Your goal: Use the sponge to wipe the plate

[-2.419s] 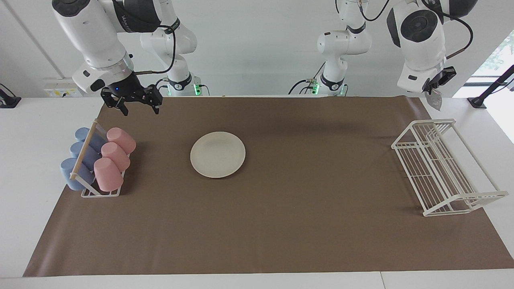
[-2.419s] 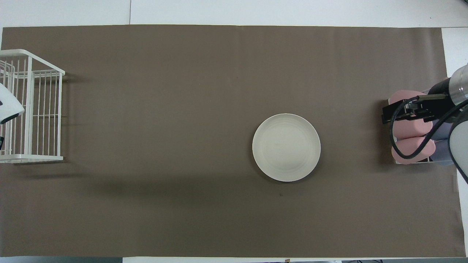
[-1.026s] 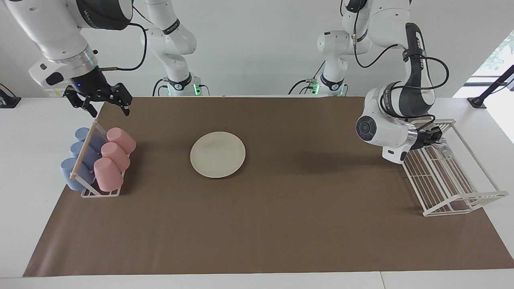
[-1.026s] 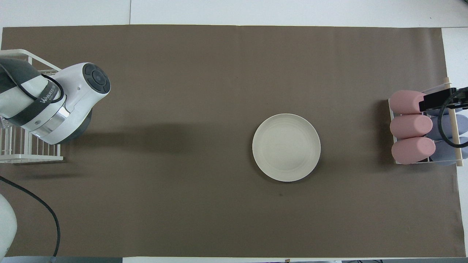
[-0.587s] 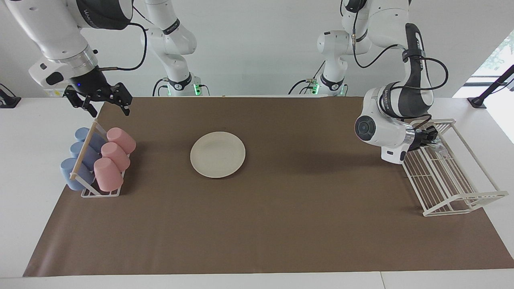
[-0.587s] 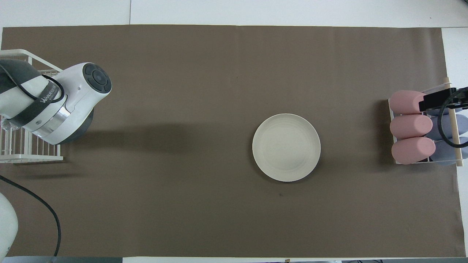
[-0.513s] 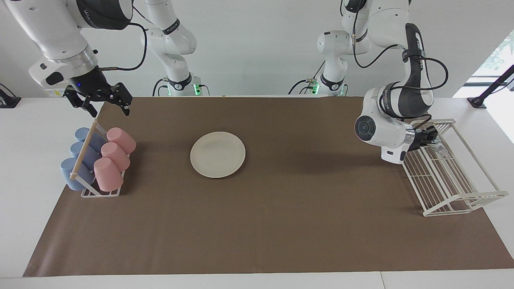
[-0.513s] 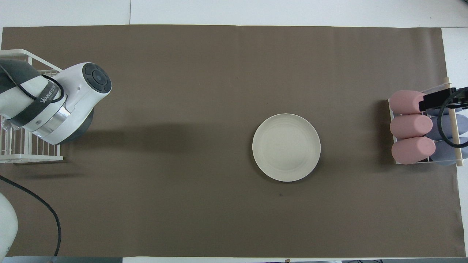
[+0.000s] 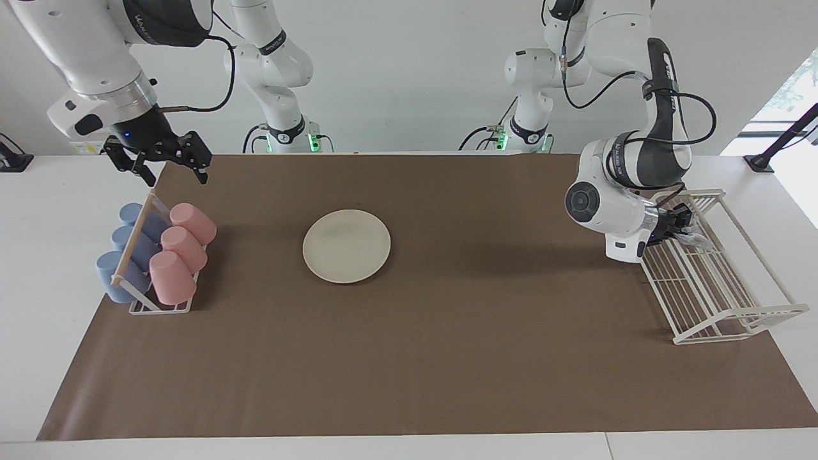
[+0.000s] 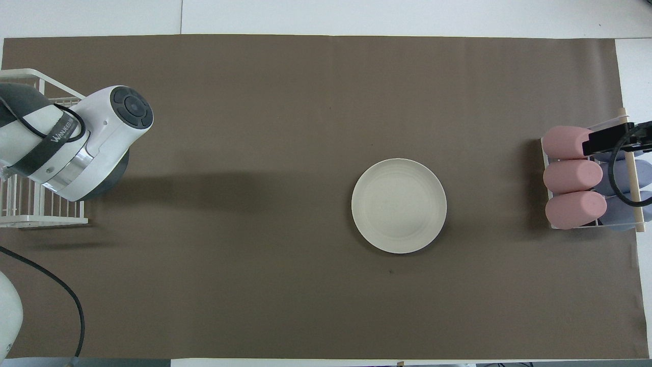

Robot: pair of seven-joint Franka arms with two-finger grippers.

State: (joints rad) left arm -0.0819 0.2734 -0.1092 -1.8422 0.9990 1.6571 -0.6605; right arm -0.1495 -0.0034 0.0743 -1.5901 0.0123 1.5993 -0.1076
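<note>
The cream plate lies bare on the brown mat, nearer the right arm's end. The silvery sponge shows inside the white wire rack at the left arm's end. My left gripper reaches into that rack, with its tip right at the sponge. The wrist hides the contact between them. In the overhead view the left arm's wrist covers the gripper and the sponge. My right gripper hangs open and empty over the robot-side end of the cup rack.
A small rack holds three pink cups and three blue cups lying on their sides at the right arm's end. The brown mat covers most of the white table.
The left arm came down from high up and put its gripper into the wire rack with the sponge. In the last half second it shifted slightly. The right arm moved outward earlier and now holds still.
</note>
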